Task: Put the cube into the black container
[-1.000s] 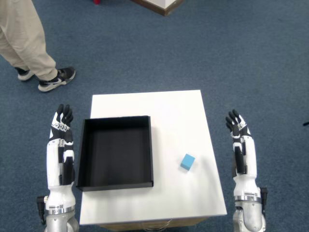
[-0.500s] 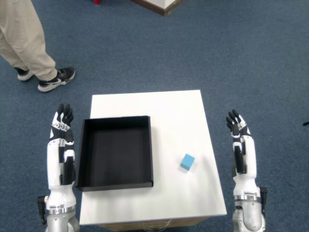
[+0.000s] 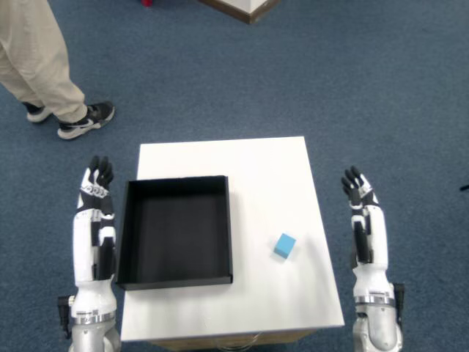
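Note:
A small light-blue cube (image 3: 285,246) lies on the white table (image 3: 256,169), right of the black container (image 3: 176,231). The container is a shallow square tray with nothing in it, on the table's left half. My right hand (image 3: 357,192) hangs open beside the table's right edge, fingers stretched forward, level with the container's far wall and apart from the cube. The left hand (image 3: 96,180) is open too, just off the table's left edge next to the container.
A person's legs in beige trousers and dark shoes (image 3: 86,121) stand on the blue carpet at the far left. A wooden-edged white object (image 3: 245,7) sits at the top. Carpet surrounds the table on all sides.
The left hand has shifted very slightly; the right hand has stayed in place. The cube and container have not moved.

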`<state>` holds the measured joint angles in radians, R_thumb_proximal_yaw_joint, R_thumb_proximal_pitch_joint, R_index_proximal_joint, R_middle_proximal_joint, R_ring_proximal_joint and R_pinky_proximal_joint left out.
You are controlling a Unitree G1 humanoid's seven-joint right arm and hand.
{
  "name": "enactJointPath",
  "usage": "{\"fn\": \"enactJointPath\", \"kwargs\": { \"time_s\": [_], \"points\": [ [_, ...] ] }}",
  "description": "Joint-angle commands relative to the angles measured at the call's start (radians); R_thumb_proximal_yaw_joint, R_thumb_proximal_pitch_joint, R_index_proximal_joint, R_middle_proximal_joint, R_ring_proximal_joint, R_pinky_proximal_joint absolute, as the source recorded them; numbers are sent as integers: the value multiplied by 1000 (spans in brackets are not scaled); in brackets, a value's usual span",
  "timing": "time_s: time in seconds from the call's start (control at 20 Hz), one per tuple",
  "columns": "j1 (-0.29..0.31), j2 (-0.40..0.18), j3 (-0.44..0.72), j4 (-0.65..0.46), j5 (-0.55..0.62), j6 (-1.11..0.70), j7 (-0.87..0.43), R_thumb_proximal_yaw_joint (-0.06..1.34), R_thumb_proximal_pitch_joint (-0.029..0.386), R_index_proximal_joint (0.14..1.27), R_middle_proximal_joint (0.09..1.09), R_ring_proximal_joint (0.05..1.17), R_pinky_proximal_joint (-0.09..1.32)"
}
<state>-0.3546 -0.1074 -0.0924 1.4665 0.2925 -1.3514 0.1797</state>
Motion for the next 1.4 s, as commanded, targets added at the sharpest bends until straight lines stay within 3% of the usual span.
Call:
{"fn": "enactJointPath", "kwargs": {
  "time_s": [0.05,0.45,0.6,0.85,1.2,1.4],
  "points": [
    [-37,-38,17,-8,-40,-101,-39,332,240,275,213,231,141],
    [-41,-86,107,31,-185,-130,-183,423,242,283,237,255,124],
    [-51,-121,177,38,-277,-96,-293,454,169,284,237,252,117],
    [-67,-174,332,5,-479,68,-573,361,88,293,230,246,149],
    [-65,-218,573,-117,-850,366,-1105,370,57,297,226,249,176],
    [-75,-219,670,-106,-997,520,-1280,363,20,294,226,249,179]
  ]
}}
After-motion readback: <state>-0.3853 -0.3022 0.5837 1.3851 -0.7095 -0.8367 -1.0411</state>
